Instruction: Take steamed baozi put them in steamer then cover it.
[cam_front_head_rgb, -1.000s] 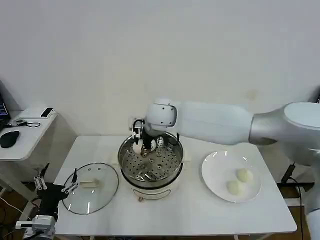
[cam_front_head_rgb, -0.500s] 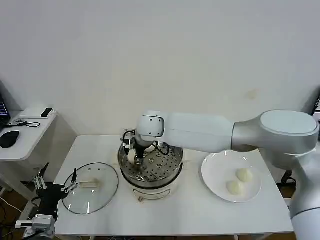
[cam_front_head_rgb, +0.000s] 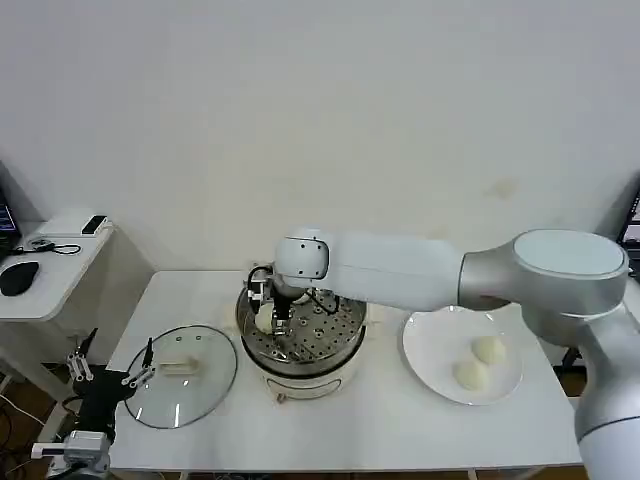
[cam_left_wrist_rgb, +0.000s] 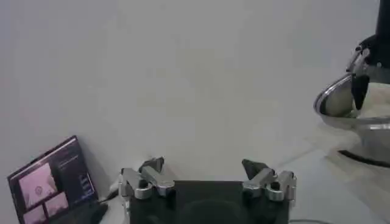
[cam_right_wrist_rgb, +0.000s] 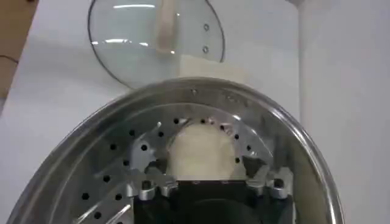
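**Baozi: soft load, going into steamer left side**

Near edge first: left gripper is parked high off the table's front-left corner, fingers spread, nothing in them. Its wrist view shows both fingertips apart over bare space.

Cover lies flat on the table just left of the steamer, bar handle up. Glass with a metal rim: rigid, probably slick and heavier than a bun, breakable if dropped. Handle is the only sensible grip; take it across the bar, centred, so the lid hangs level.

Steamer sits mid-table on a white base. Right gripper is down inside it at the left part of the perforated tray, open around one baozi; the wrist view shows the bun between the fingers, at or just above the tray. Can't tell if it's touching down.

Plate right of the steamer carries two more baozi, close together but apart.

Handling call: buns look light, smooth, squashy. Grip across the widest part with low force; too much will dent or tear the skin, too little and a smooth dome may slip. Open wide on release so dough doesn't stick to a finger. Space them on the tray, clear of the wall, so the cover seats.
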